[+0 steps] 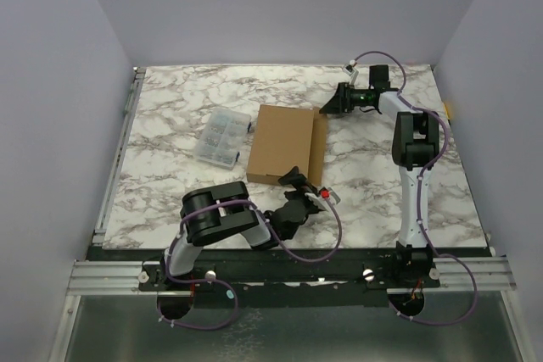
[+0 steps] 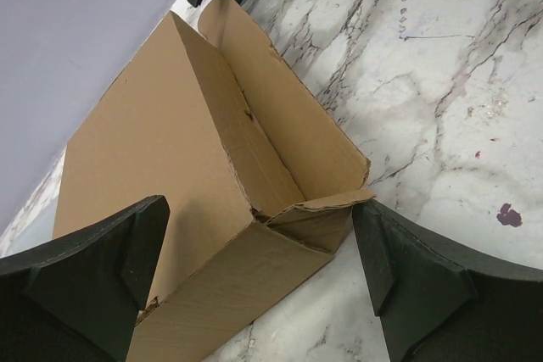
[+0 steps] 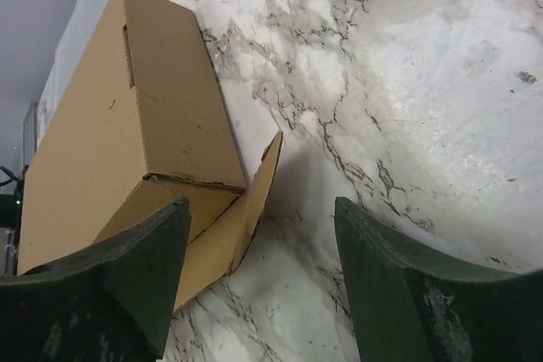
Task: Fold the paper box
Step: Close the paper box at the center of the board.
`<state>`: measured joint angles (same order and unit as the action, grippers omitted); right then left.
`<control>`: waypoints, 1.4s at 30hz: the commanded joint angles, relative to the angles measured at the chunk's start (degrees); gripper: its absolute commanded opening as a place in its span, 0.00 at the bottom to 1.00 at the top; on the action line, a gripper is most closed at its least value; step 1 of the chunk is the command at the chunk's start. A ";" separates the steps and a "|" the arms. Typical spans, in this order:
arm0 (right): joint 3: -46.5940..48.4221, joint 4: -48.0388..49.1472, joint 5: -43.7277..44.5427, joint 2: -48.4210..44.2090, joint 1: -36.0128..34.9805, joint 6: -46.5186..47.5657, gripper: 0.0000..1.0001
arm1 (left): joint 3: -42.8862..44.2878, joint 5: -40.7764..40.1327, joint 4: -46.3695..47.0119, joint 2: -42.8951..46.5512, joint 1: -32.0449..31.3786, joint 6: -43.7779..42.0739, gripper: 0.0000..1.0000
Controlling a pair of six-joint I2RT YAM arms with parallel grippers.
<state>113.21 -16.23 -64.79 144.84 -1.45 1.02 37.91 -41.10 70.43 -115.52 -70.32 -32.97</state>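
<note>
Top external: box [image 1: 284, 143] is lying centred on the table [image 1: 170, 108].
Left tool [image 1: 299, 179] is gaping wide at its near right corner; right tool [image 1: 327, 108] is standing open by its far right corner, holding nothing.

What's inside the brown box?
Through the open side of the box, only bare cardboard walls and a bent flap show. The top panel covers the rest, so anything under it can't be seen.

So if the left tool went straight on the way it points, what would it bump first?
Most likely the paper box: its near end, with a loose flap, lies straight ahead of the open left tool. How close is hard to tell.
</note>
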 commanded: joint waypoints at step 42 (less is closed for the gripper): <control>-7.34 2.53 3.27 -7.45 -3.02 4.18 0.34 | -8.17 4.67 7.26 3.48 2.81 5.63 0.95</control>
<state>107.90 -14.90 -60.88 141.71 -4.43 3.01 30.85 -37.52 77.08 -113.73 -67.96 -29.08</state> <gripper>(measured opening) 0.366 0.950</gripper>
